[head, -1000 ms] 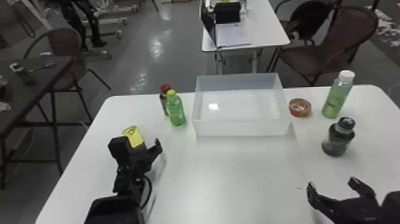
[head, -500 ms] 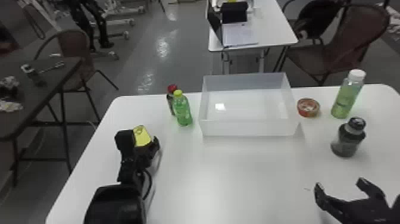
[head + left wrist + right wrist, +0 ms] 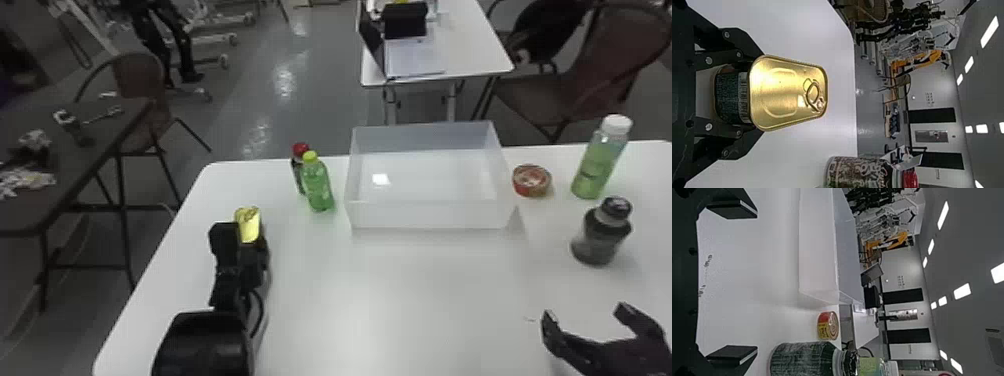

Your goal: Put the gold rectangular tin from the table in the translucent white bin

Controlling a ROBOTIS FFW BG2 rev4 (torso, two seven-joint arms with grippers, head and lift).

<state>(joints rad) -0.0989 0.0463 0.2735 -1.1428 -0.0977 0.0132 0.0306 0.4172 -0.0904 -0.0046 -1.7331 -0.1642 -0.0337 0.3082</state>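
Tin (image 3: 248, 225) sits grasped in my left gripper (image 3: 759, 94), one finger along each flank, near the left side of the table (image 3: 380, 300). Its gold lid (image 3: 783, 94) faces mostly up, and its long axis runs out from my palm, roughly toward twelve o'clock, taking twelve as straight ahead of my body. Whether its base touches the table, I cannot tell.

What the next move turns on is the bearing from tin to bin (image 3: 430, 215): about two o'clock, ahead and to my right. The left arm is clearly the nearer one, so I judge that the carry is its job alone. My right gripper (image 3: 587, 314) waits empty with its jaws spread, at about four o'clock from the bin.

I would lift straight up first, then swing over. The green bottle (image 3: 318, 186) and red-capped bottle (image 3: 299, 170) stand at about one o'clock from the tin, just beside the bin's left wall (a low, lazy sweep could well topple them). The tin must also clear the near wall before I lower it and let go. Gripped along its sides, it should travel steadily; the smooth metal might slip if my hold is shallow.
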